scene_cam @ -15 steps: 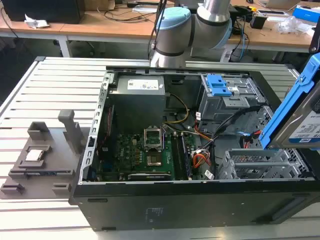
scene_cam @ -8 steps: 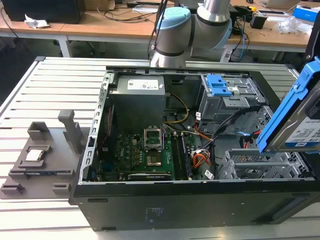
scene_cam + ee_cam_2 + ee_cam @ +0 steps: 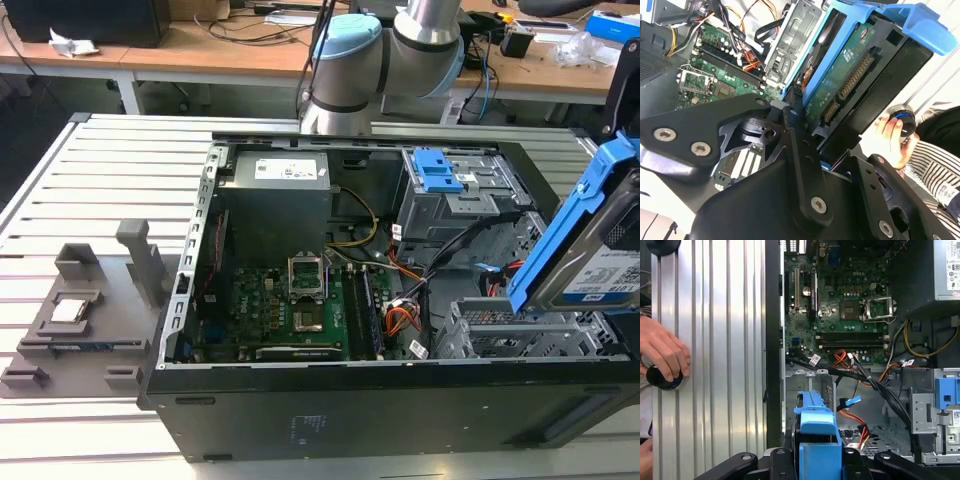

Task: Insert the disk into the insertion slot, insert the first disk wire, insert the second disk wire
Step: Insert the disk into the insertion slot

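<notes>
My claw [image 3: 817,462] is clamped on the disk [image 3: 585,250], tilted, at one o'clock of the insertion slot [image 3: 515,335] in the exterior view.

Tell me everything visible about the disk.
The disk is a flat silver drive with a white label, framed by a bright blue plastic carrier. The second wrist view shows its green circuit board with rows of connector contacts. The tool is shut on it and holds it steeply tilted in the air at the exterior view's right. It is above and apart from the insertion slot, a low bay of perforated silver metal, and not yet in it.
</notes>
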`<state>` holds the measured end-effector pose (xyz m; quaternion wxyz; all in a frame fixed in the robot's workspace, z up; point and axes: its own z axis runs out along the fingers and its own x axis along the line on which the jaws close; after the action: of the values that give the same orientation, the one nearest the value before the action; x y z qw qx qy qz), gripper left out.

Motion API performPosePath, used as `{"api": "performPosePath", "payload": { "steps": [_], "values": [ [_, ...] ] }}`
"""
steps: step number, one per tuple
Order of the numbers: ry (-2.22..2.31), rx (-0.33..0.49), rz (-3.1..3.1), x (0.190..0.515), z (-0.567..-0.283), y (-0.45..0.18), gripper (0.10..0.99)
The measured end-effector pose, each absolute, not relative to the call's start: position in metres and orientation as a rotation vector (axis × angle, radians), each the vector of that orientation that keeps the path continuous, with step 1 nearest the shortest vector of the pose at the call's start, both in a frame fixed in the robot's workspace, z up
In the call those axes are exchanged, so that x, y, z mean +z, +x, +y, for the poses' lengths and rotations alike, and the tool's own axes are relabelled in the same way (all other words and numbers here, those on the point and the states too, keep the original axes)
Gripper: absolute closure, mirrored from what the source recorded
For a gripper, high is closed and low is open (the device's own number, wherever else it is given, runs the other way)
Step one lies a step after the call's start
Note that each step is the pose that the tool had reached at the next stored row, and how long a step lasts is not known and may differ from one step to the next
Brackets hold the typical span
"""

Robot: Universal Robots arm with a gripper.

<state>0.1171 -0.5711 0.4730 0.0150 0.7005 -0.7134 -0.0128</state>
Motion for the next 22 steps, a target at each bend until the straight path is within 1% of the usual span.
{"api": "performPosePath", "payload": {
  "steps": [22],
  "values": [
    [2.18, -0.04, -2.22, 0.452, -0.571, 0.115, 0.725]
  ]
}}
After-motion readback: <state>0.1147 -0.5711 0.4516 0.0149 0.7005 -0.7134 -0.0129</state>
